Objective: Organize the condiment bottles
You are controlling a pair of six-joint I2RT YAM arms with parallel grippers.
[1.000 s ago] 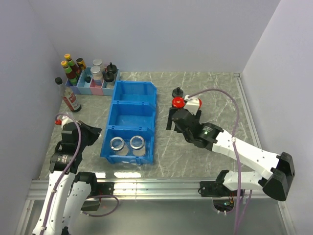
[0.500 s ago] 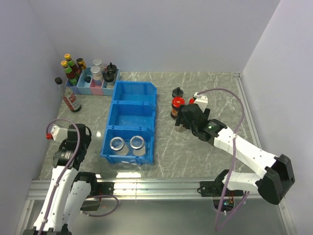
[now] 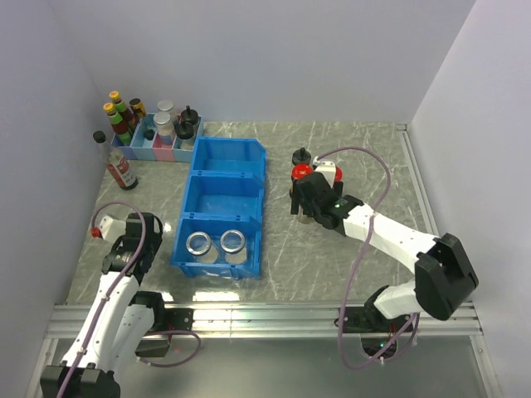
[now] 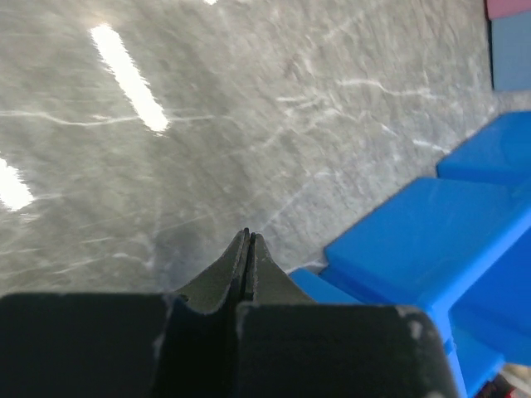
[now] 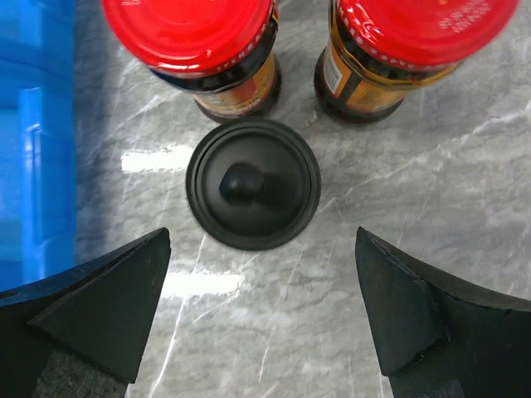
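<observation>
Two clear glass jars with silver lids [image 3: 198, 243] [image 3: 232, 240] stand in the near compartment of the blue bin [image 3: 262, 217]. A black-capped shaker [image 3: 302, 155] and a red-lidded dark jar [image 3: 300, 172] stand on the table right of the bin. My right gripper [image 3: 300, 207] hovers open just in front of them. In the right wrist view the open gripper [image 5: 262, 234] is above a black shaker cap [image 5: 253, 184], with two red-lidded jars [image 5: 191, 25] [image 5: 423, 21] just beyond it. My left gripper [image 3: 148, 228] [image 4: 249, 236] is shut and empty, left of the bin.
A blue-and-pink tray [image 3: 158, 148] at the back left holds taller sauce bottles. A slim clear bottle with a red label [image 3: 121, 168] stands beside it. The bin's edge shows in the left wrist view [image 4: 415, 249] and the right wrist view [image 5: 33, 124].
My right arm has come down and its gripper is now close in front of the red-lidded jar. My left arm has drawn back from the bin. The bottles have not moved.
</observation>
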